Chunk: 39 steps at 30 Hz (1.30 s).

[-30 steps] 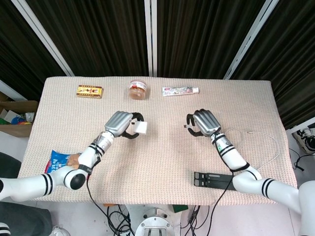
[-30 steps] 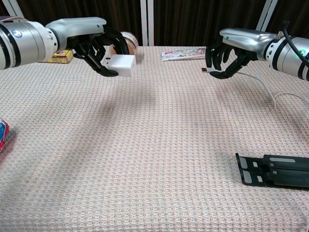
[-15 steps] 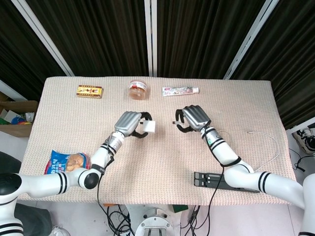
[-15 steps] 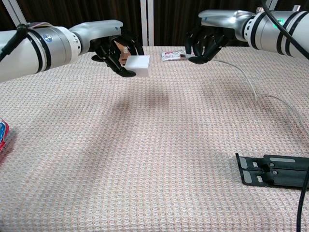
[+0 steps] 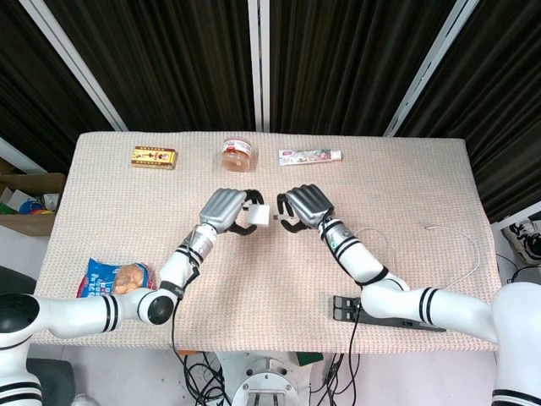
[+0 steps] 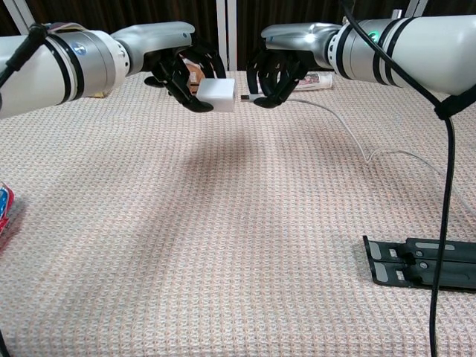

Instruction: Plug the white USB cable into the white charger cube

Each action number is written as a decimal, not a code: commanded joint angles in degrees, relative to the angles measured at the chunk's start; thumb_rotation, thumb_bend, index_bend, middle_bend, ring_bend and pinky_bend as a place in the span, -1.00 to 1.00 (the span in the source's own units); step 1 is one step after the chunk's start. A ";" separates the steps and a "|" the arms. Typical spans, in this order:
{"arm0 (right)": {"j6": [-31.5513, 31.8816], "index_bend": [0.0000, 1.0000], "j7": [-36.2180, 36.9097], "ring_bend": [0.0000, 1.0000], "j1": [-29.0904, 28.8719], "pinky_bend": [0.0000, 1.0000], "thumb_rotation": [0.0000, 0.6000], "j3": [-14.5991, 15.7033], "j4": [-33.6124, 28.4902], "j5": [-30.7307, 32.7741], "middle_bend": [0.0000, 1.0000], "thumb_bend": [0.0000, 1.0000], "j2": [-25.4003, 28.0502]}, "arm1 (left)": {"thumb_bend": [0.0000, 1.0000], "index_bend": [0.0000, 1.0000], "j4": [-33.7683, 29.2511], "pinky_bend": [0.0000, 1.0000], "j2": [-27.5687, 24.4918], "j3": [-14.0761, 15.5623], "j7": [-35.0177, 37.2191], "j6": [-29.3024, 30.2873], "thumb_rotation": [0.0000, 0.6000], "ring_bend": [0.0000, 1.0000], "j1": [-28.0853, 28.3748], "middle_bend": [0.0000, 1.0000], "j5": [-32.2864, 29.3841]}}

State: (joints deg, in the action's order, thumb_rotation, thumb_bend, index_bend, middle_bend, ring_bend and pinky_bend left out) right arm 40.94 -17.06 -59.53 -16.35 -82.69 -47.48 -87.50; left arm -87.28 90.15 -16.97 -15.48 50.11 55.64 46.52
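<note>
Plug (image 6: pixel 245 97) just beside charger cube (image 6: pixel 217 94)

Both arms are glossy white tubes ringed with black bands at the joints. The left hand (image 6: pixel 182 67) and right hand (image 6: pixel 277 63) each have a silver-grey back plate and black fingers (image 6: pixel 195 102). A small green light glows on the right forearm (image 6: pixel 372 46), and a black cable (image 6: pixel 445 201) hangs beside that forearm
</note>
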 commanded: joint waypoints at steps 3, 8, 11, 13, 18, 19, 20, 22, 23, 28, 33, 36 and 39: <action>0.59 0.19 -0.50 -0.20 -0.89 -0.20 1.00 0.25 0.10 1.14 0.27 0.66 -0.37 | -0.52 0.13 0.04 0.85 -0.02 0.33 -0.49 0.46 1.00 0.47 0.17 -0.11 0.05; 0.90 0.19 -0.44 -0.20 -1.52 -0.20 1.00 0.48 0.63 1.79 0.27 0.66 -0.69 | -0.52 0.13 -0.03 0.85 0.10 0.46 -0.85 0.85 1.00 0.47 0.37 -0.11 -0.13; 0.85 0.19 -0.22 -0.20 -1.86 -0.20 1.00 0.49 0.99 2.19 0.27 0.66 -0.97 | -0.52 0.13 0.04 0.85 0.20 0.43 -0.92 0.81 1.00 0.47 0.56 -0.11 -0.32; 0.92 0.19 -0.07 -0.20 -2.11 -0.20 1.00 0.55 1.35 2.20 0.27 0.66 -1.17 | -0.52 0.13 0.19 0.85 0.26 0.51 -1.23 0.76 1.00 0.47 0.79 -0.11 -0.50; 1.13 0.19 0.49 -0.19 -2.32 -0.20 1.00 0.65 1.69 1.98 0.27 0.66 -1.38 | -0.52 0.13 0.51 0.85 0.42 0.77 -1.66 0.63 1.00 0.47 1.05 -0.12 -1.04; 1.25 0.19 0.63 -0.19 -2.32 -0.20 1.00 0.64 1.79 1.89 0.27 0.66 -1.46 | -0.52 0.13 0.56 0.85 0.46 0.81 -1.65 0.57 1.00 0.47 1.08 -0.12 -1.15; 1.29 0.19 0.71 -0.19 -2.34 -0.20 1.00 0.69 1.93 1.85 0.27 0.66 -1.53 | -0.52 0.13 0.62 0.85 0.52 0.83 -1.62 0.53 1.00 0.47 1.10 -0.12 -1.25; 1.12 0.19 0.80 -0.19 -2.50 -0.20 1.00 0.84 2.33 1.91 0.27 0.66 -1.72 | -0.52 0.13 0.78 0.85 0.66 0.89 -1.58 0.43 1.00 0.47 1.18 -0.12 -1.38; 0.99 0.19 0.79 -0.19 -2.63 -0.20 1.00 0.93 2.52 1.98 0.27 0.66 -1.85 | -0.52 0.13 0.85 0.85 0.74 0.86 -1.49 0.40 1.00 0.47 1.21 -0.12 -1.45; 0.91 0.19 0.93 -0.19 -3.03 -0.20 1.00 1.09 3.19 2.07 0.27 0.66 -2.46 | -0.52 0.13 0.97 0.85 1.01 0.73 -1.30 0.45 1.00 0.47 1.30 -0.12 -2.02; 1.21 0.19 1.92 -0.19 -3.02 -0.20 1.00 0.82 3.83 2.08 0.27 0.65 -3.22 | -0.52 0.13 1.23 0.85 1.60 0.46 -1.45 1.10 1.00 0.47 1.38 -0.12 -3.29; 1.58 0.19 2.34 -0.19 -2.92 -0.20 1.00 0.70 4.26 2.07 0.27 0.65 -3.60 | -0.52 0.13 1.40 0.85 2.04 0.31 -1.63 1.85 1.00 0.47 1.32 -0.12 -3.87; 1.96 0.19 3.22 -0.19 -2.65 -0.20 1.00 0.37 4.54 2.09 0.27 0.65 -3.99 | -0.52 0.13 1.59 0.85 2.50 0.08 -1.84 2.80 1.00 0.47 1.25 -0.12 -4.14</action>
State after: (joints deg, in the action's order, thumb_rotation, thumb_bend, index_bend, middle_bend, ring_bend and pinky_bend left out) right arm 42.77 -14.04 -62.27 -15.86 -78.24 -45.41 -91.36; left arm -85.78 92.48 -16.80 -17.22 52.68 56.93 42.50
